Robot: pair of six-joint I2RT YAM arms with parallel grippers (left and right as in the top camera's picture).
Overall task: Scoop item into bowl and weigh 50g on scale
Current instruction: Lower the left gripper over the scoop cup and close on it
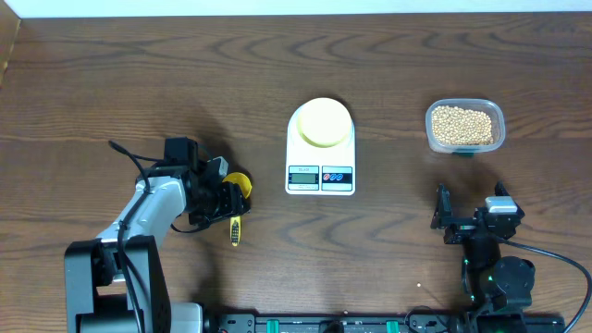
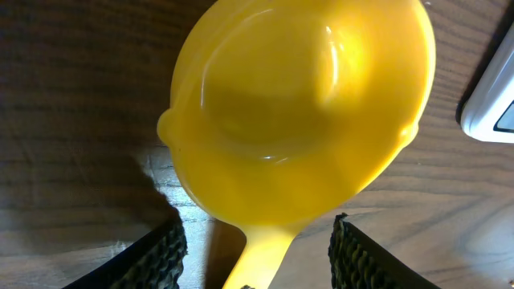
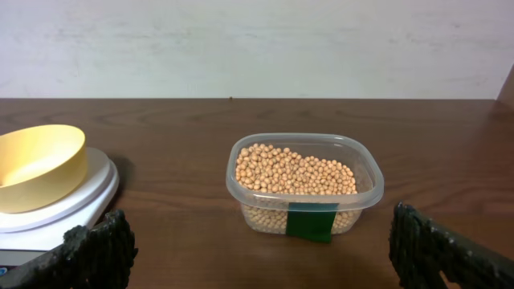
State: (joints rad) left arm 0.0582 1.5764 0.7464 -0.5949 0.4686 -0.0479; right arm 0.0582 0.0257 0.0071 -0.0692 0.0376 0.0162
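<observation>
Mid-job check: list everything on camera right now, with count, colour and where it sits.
scale: one, white, table centre
bowl: one, pale yellow, on the scale's platform
beans: many, tan, inside the tub
tub: one, clear with a green label, far right of the table
scoop: one, yellow, on the table left of the scale
table: one, dark brown wood
left hand: one, black, open, fingers either side of the scoop's handle
right hand: one, black, open wide, near edge, facing the tub
</observation>
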